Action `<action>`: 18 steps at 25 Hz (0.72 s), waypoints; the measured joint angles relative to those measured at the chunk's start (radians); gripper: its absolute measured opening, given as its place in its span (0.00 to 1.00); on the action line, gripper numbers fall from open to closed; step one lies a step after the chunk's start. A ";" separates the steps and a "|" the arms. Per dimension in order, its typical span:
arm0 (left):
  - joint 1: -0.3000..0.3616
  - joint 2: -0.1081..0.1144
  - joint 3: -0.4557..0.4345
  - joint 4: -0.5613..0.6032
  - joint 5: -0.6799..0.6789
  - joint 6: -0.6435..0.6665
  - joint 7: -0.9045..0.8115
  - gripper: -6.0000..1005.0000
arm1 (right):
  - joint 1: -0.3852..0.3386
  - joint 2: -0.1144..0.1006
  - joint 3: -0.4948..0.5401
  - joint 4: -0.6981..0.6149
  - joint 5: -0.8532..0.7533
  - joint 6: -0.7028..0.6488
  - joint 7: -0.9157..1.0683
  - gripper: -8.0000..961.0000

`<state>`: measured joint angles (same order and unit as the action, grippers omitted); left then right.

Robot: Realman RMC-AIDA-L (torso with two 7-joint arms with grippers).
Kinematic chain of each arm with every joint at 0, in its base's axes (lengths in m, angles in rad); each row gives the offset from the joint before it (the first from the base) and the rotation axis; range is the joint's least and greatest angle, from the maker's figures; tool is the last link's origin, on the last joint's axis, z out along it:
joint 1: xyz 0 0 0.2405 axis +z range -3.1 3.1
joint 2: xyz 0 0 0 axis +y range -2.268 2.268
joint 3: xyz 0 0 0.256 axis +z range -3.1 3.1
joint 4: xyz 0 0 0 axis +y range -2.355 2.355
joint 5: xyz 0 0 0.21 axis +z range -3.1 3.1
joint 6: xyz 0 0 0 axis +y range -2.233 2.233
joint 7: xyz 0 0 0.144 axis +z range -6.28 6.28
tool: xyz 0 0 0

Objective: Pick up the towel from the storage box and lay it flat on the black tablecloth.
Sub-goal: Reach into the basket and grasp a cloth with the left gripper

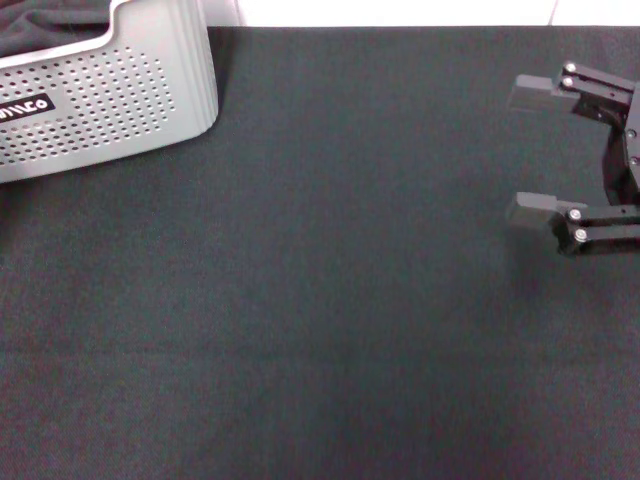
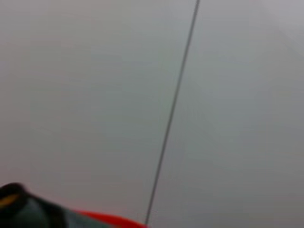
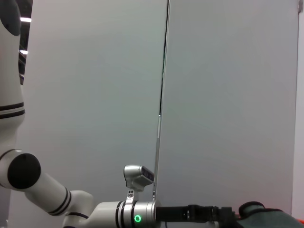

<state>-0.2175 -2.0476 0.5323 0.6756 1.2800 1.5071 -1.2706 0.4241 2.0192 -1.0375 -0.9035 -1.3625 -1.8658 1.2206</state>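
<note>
Black tablecloth [image 1: 330, 330] lying bare; I'm holding my right gripper [image 1: 535, 155] spread, empty. Towel [image 1: 50, 25] possibly bunched in storage box [image 1: 110, 100].

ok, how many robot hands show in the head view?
1. The right hand hovers open over the black cloth at its right edge. The left hand isn't in the head view; the box sits at far left.
</note>
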 joint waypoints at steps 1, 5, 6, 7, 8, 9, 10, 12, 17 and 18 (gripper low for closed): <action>0.003 -0.002 -0.001 0.001 0.000 -0.020 -0.002 0.86 | 0.003 0.000 0.000 0.000 -0.001 0.004 -0.001 0.90; 0.008 -0.006 -0.001 -0.006 0.000 -0.092 -0.002 0.86 | 0.013 -0.001 -0.001 0.000 -0.002 0.014 -0.006 0.90; 0.008 -0.007 -0.002 -0.009 0.000 -0.108 -0.001 0.86 | 0.014 -0.001 -0.001 0.000 -0.002 0.015 -0.008 0.90; 0.008 -0.009 -0.002 -0.013 0.000 -0.122 0.000 0.86 | 0.015 -0.001 -0.001 0.000 -0.002 0.015 -0.010 0.90; 0.005 -0.011 -0.002 -0.017 0.000 -0.134 0.002 0.86 | 0.015 -0.001 -0.001 -0.001 -0.002 0.015 -0.010 0.90; 0.004 -0.011 -0.002 -0.018 0.000 -0.135 0.003 0.86 | 0.015 -0.001 -0.001 -0.001 -0.002 0.015 -0.011 0.90; -0.001 -0.012 -0.002 -0.021 0.000 -0.147 0.005 0.86 | 0.016 -0.002 -0.001 -0.001 -0.002 0.015 -0.011 0.90; -0.004 -0.012 -0.002 -0.021 0.000 -0.154 0.005 0.86 | 0.017 -0.002 -0.001 -0.001 -0.002 0.015 -0.012 0.90; -0.027 -0.014 -0.001 -0.035 -0.005 -0.201 0.006 0.86 | 0.012 -0.002 0.000 0.000 -0.001 0.014 -0.012 0.90; -0.030 -0.014 -0.001 -0.038 -0.007 -0.204 0.008 0.86 | 0.010 -0.002 0.000 0.000 0.000 0.014 -0.012 0.90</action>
<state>-0.2477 -2.0619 0.5308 0.6379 1.2733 1.3033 -1.2624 0.4343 2.0171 -1.0370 -0.9036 -1.3621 -1.8514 1.2087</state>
